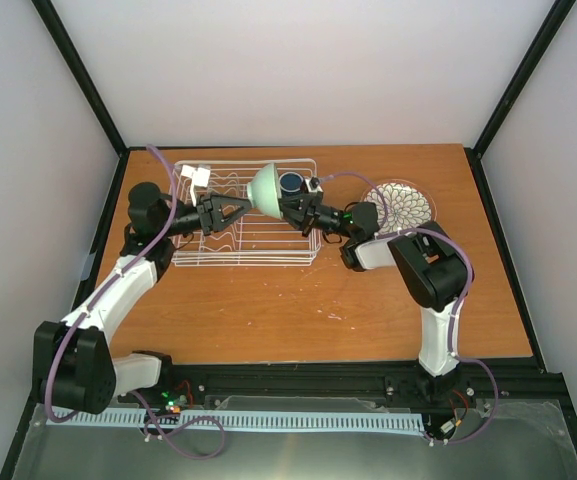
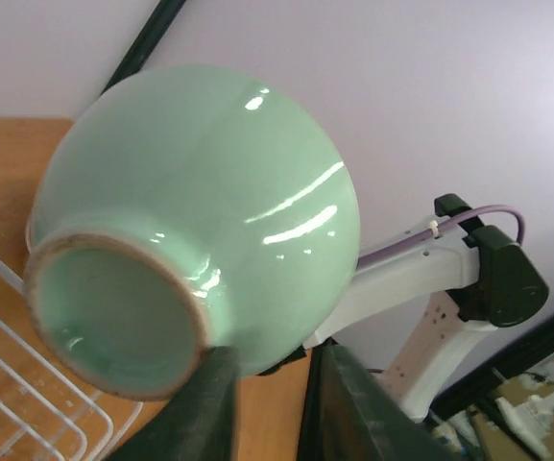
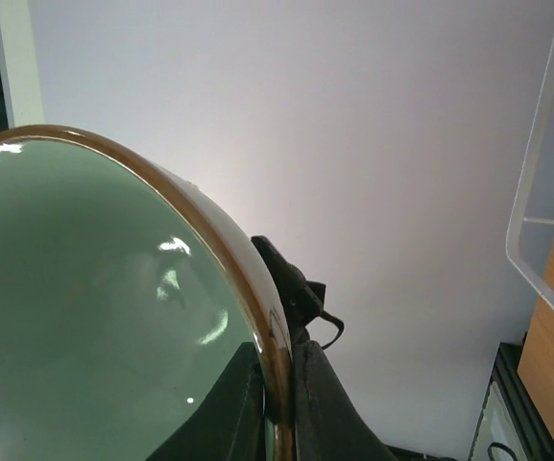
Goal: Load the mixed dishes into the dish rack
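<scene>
The small mint-green bowl (image 1: 267, 187) hangs tilted in the air over the right part of the white wire dish rack (image 1: 230, 255). My right gripper (image 1: 290, 207) is shut on its rim; in the right wrist view the bowl (image 3: 94, 317) fills the left and the fingers (image 3: 334, 403) pinch its brown edge. My left gripper (image 1: 243, 208) is open just left of the bowl; in its wrist view the bowl's foot (image 2: 113, 317) sits right above the fingertips (image 2: 214, 403). The dark blue mug (image 1: 291, 184) stands in the rack. The white petal-pattern plate (image 1: 399, 204) lies on the table at right. No other plate is in view.
The left gripper's white camera mount is over the rack's back left corner. Black frame posts (image 1: 83, 75) rise at the table's back corners. The right arm's elbow (image 1: 430, 265) stands just in front of the patterned plate.
</scene>
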Robot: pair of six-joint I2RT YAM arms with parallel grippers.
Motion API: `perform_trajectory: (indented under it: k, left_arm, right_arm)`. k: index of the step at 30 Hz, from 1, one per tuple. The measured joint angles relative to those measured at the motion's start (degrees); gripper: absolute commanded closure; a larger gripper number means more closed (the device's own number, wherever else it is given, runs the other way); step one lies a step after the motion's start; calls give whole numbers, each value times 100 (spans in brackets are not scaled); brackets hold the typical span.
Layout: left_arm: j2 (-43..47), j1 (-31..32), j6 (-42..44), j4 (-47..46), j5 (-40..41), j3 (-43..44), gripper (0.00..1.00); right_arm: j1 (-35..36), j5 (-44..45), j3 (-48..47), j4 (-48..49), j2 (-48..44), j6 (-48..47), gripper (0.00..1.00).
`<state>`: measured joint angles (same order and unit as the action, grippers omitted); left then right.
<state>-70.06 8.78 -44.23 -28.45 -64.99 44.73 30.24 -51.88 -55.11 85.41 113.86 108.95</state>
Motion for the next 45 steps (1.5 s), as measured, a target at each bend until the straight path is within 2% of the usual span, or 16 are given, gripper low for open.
perform_trajectory:
  k: [1,2,7,13,27,41,43,45]
  left_arm:
    - [0,2,20,11,-7,0,49]
    - [0,2,26,24,-35,4,45]
    - [-17,2,111,269,83,11,38]
    - [-24,2,286,588,232,44,37]
    - [-396,2,354,435,170,352,35]
    - [-455,2,125,125,-13,439,39]
    - [-455,0,125,120,-13,439,44]
    - [-457,-2,107,98,-17,439,53]
  right_arm:
    - [0,20,0,-2,9,15,97]
    - [-9,72,0,-11,17,46,97]
    - [-26,61,-4,4,20,50,97]
    - [-26,26,-4,4,-26,85,97]
    - [2,26,11,2,-251,179,97]
    - [129,92,11,4,-247,227,97]
    - [131,94,11,4,-245,240,97]
    - [133,98,11,7,-247,258,97]
